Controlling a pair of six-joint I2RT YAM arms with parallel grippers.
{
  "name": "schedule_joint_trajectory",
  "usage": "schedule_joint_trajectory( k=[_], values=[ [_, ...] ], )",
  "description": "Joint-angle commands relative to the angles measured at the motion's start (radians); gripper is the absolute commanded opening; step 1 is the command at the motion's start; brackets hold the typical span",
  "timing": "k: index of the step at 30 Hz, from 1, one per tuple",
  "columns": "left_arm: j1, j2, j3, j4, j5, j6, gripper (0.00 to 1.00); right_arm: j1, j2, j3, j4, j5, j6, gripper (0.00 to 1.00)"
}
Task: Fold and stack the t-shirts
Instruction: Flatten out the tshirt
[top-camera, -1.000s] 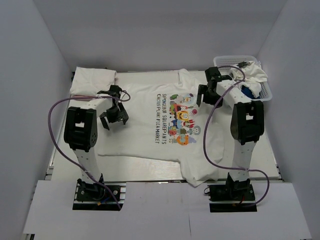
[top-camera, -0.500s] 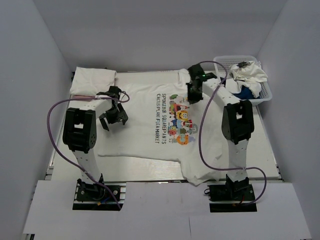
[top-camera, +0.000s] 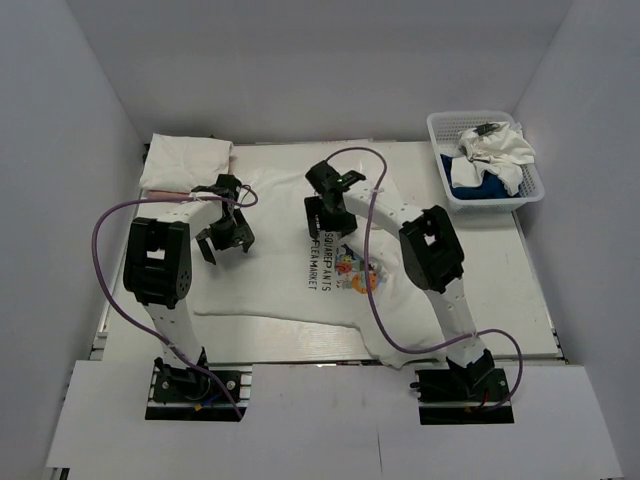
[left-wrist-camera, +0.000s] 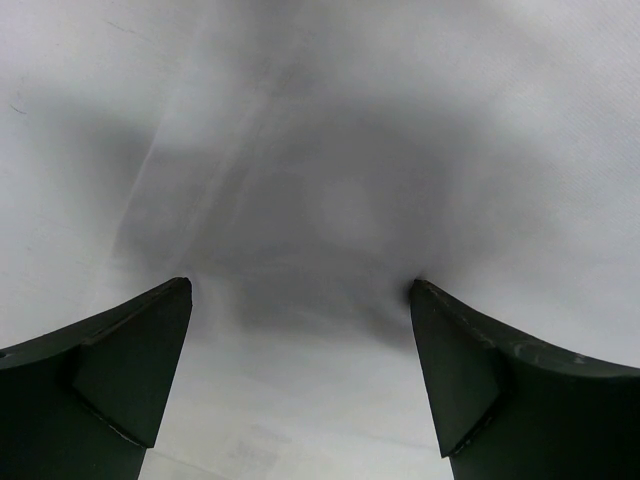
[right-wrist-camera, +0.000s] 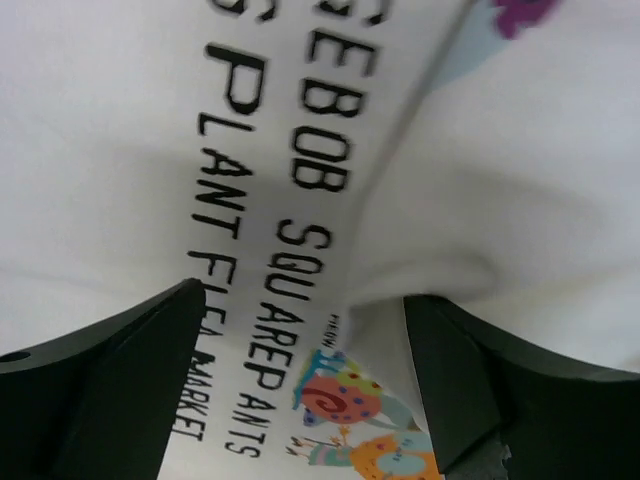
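Observation:
A white t-shirt (top-camera: 270, 280) with a cartoon print (top-camera: 348, 270) and dark lettering lies spread on the table. Its right part is folded leftward over much of the print. My right gripper (top-camera: 322, 212) hovers over that fold's edge, jaws wide apart. In the right wrist view the folded flap (right-wrist-camera: 470, 180) lies beside the lettering (right-wrist-camera: 320, 180), its edge beside the right finger, and the right gripper (right-wrist-camera: 305, 292) holds nothing. My left gripper (top-camera: 225, 235) is open above the shirt's left side; the left wrist view shows the left gripper (left-wrist-camera: 300, 284) over plain white cloth (left-wrist-camera: 340, 150). A second, folded white t-shirt (top-camera: 185, 160) sits at the back left.
A white plastic basket (top-camera: 485, 116) stands at the back right, holding crumpled white cloth (top-camera: 500, 150) and something blue (top-camera: 468, 176). White walls close in the table on three sides. The right arm's purple cable (top-camera: 375, 300) loops over the shirt.
My right gripper swept left from the basket side across the shirt, dragging the right part over the print, and its jaws now stand apart. The left arm stayed put.

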Motion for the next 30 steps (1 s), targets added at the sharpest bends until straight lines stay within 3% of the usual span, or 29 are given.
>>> schedule_joint_trajectory(
  k=[1, 8, 12, 19, 25, 30],
  values=[
    [0.006, -0.057, -0.013, -0.015, -0.024, 0.001, 1.00, -0.052, -0.202, -0.018, 0.042, 0.069, -0.011, 0.88],
    [0.006, -0.046, -0.013, -0.015, -0.033, 0.001, 1.00, -0.197, -0.327, -0.173, 0.152, -0.121, -0.034, 0.90],
    [0.006, -0.026, -0.002, -0.015, -0.044, 0.001, 1.00, -0.311, -0.256, -0.158, 0.152, -0.203, -0.034, 0.90],
    [0.006, -0.017, 0.007, -0.045, -0.067, 0.001, 1.00, -0.344, -0.095, -0.062, 0.185, -0.367, -0.060, 0.90],
    [0.006, -0.017, 0.018, -0.075, -0.110, 0.001, 1.00, -0.378, 0.017, 0.009, 0.119, -0.244, -0.014, 0.90],
    [0.006, 0.005, 0.027, -0.084, -0.130, -0.008, 1.00, -0.433, 0.113, 0.089, 0.064, -0.036, 0.029, 0.90]
  ],
)
